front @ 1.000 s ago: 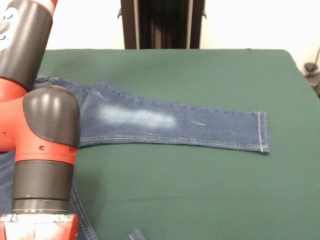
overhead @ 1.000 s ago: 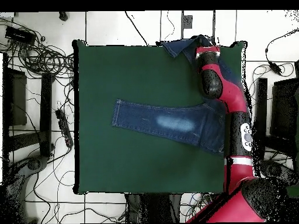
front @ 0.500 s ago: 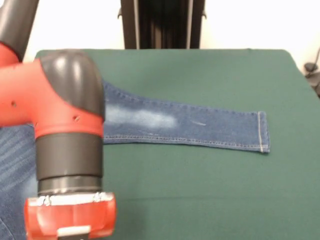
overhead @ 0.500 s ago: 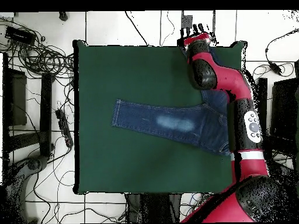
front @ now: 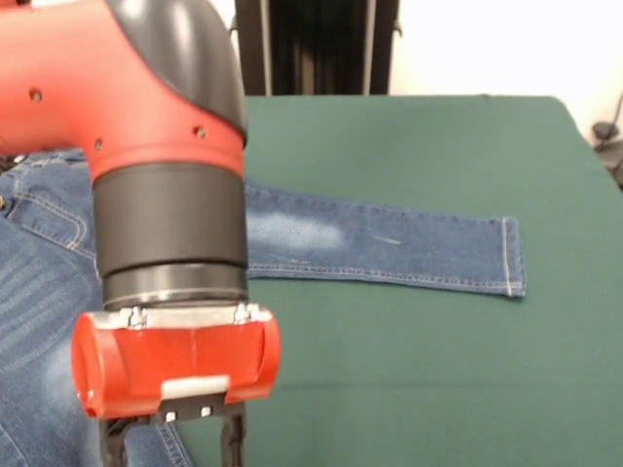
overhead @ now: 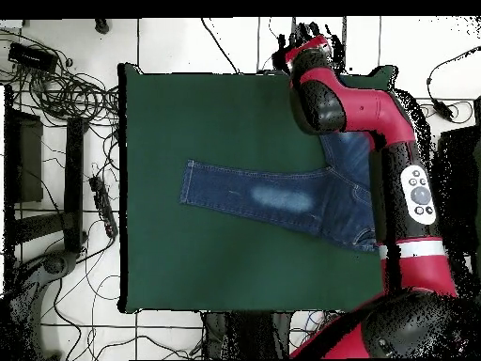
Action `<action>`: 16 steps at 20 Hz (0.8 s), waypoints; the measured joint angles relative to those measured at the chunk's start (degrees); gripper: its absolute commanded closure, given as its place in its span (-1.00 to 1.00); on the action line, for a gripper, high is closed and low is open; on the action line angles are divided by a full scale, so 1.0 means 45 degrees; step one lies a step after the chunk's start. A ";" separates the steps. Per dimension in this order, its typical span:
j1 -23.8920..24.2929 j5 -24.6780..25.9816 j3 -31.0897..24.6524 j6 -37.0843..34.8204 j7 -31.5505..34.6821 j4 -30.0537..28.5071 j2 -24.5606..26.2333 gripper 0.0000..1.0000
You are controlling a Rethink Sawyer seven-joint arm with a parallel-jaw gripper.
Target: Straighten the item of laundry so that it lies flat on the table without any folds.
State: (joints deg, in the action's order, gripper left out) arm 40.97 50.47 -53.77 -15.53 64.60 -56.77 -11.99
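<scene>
The table (front: 409,370) is filling much of the front view, its dark green top stretching well past the clothing on every side but one. The arm (overhead: 395,141) is reaching along one side of the table in the overhead view, red and black, with its big elbow joint bulking up the front view. The jeans (front: 389,248) are lying on the green top, one leg running out straight and flat across the middle, a faded whitish patch (front: 297,232) showing partway along it and an orange-stitched hem (front: 511,256) finishing it off. The waist end is sitting under the arm at the table's side, and in the front view more denim is spreading wide at the picture's left, with stitched seams showing on it. The second leg is partly hidden by the arm, so how it is lying cannot be fully told. The gripper (front: 175,443) is hanging at the bottom edge of the front view, below the red wrist housing, with only the tops of its black fingers (front: 229,438) showing; they are spread and holding nothing. In the overhead view it is sitting at the table's far edge.
</scene>
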 measured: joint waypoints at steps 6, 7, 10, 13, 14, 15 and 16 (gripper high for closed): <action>-0.1127 -0.0605 0.1534 -0.2797 0.0000 0.0766 -0.0437 -1.00; -0.1246 -0.0613 0.1684 -0.3152 0.0000 0.0885 -0.0426 -1.00; -0.1806 -0.0618 0.2330 -0.5045 0.0000 0.1593 -0.0240 -1.00; -0.2280 -0.0621 0.2823 -0.6927 0.0000 0.2431 0.0093 -1.00; -0.2509 -0.0608 0.3007 -0.7931 0.0000 0.3043 0.0384 -1.00; -0.2576 -0.0595 0.3053 -0.8212 0.0000 0.3247 0.0480 -1.00; -0.2678 -0.0550 0.3111 -0.8597 0.0000 0.3595 0.0645 -1.00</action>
State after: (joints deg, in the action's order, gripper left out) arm 28.91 48.00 -39.76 -54.22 64.60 -40.59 -9.09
